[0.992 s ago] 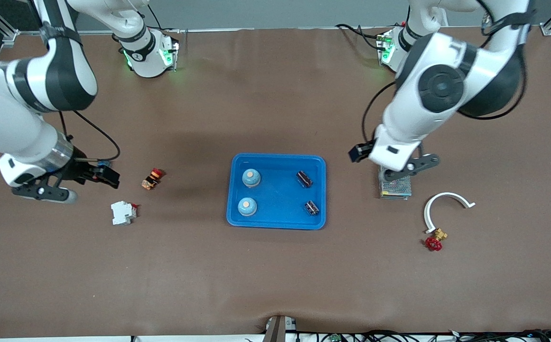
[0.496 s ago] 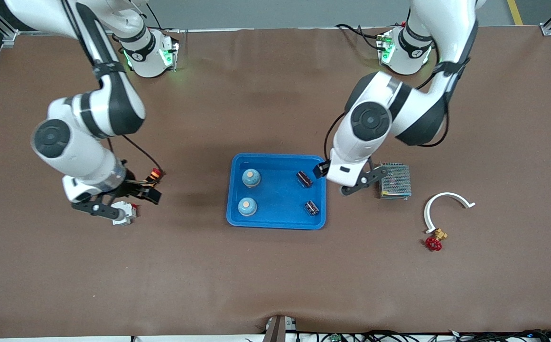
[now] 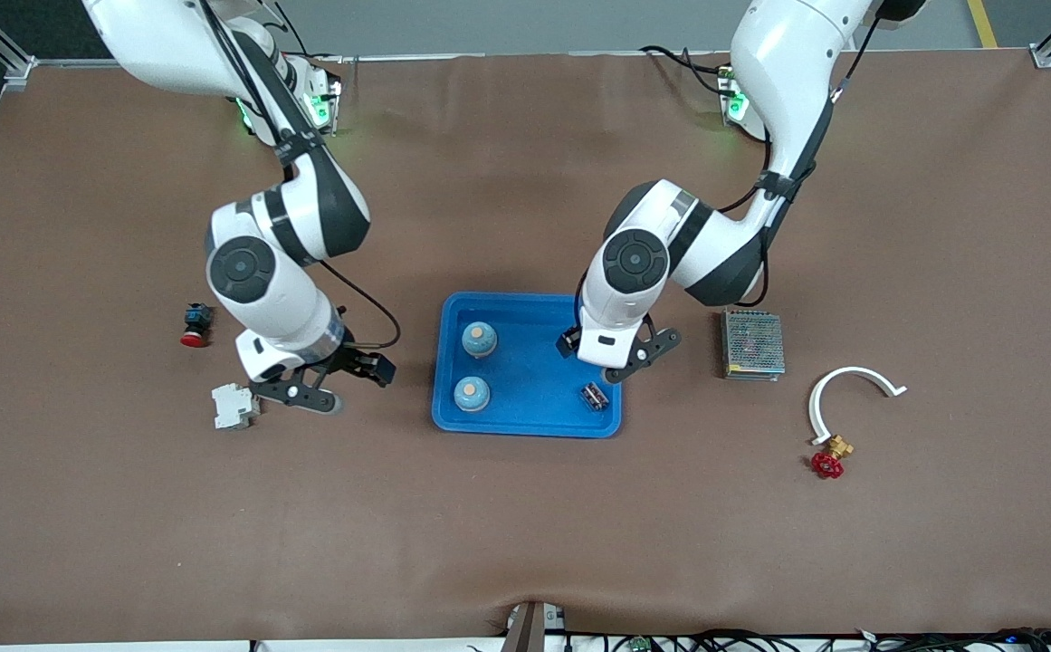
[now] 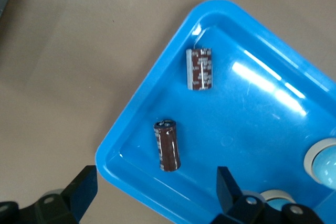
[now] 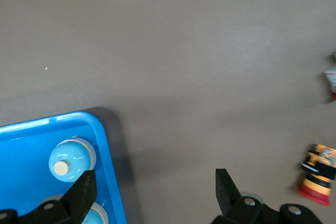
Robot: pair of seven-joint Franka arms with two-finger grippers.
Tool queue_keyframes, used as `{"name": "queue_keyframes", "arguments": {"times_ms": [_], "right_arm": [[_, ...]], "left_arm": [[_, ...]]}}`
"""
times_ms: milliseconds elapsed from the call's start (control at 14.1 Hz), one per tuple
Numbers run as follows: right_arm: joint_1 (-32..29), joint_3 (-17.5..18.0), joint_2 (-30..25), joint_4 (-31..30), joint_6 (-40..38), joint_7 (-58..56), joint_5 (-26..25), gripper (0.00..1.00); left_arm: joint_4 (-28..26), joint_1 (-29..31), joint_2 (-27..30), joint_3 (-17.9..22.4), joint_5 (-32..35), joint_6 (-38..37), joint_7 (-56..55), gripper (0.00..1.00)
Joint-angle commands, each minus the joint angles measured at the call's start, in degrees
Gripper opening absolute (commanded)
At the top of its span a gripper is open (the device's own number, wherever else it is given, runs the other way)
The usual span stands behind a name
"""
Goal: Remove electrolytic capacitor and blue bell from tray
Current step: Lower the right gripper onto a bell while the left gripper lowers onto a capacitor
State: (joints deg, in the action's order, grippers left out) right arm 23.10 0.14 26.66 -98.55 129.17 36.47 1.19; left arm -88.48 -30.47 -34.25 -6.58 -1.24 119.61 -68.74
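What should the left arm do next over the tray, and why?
Probably lower the left end effector onto the nearer electrolytic capacitor. It is open and over that end of the tray; both capacitors and both blue bells lie untouched. The right end effector, also open, hangs over the table beside the tray.

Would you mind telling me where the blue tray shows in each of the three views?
Front view: tray mid-table; left gripper over it, right gripper over the table beside it.
Left wrist view: one end of the tray, holding two capacitors.
Right wrist view: only a tray corner, next to bare table.
Shared landmark: the light-blue bells in the tray.
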Motion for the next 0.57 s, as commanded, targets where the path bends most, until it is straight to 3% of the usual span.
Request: {"name": "queue_keyframes", "arguments": {"times_ms": [0, 213, 496], "right_arm": [[2.2, -0.6, 5.7, 5.9, -0.8, 4.4, -1.3, 1.00], [6.1, -0.8, 10.7, 11.2, -0.8, 14.3, -3.9, 1.00], [7.1, -0.7, 14.7, 14.4, -0.6, 17.8, -5.5, 1.00]], "left_arm": [[0.6, 1.7, 0.3, 0.7, 0.4, -0.4, -2.7, 1.00], [0.6, 2.6, -0.5, 0.7, -1.7, -0.4, -7.2, 1.00], [0.6, 1.8, -2.7, 0.6, -2.2, 2.8, -13.0, 1.00]]}}
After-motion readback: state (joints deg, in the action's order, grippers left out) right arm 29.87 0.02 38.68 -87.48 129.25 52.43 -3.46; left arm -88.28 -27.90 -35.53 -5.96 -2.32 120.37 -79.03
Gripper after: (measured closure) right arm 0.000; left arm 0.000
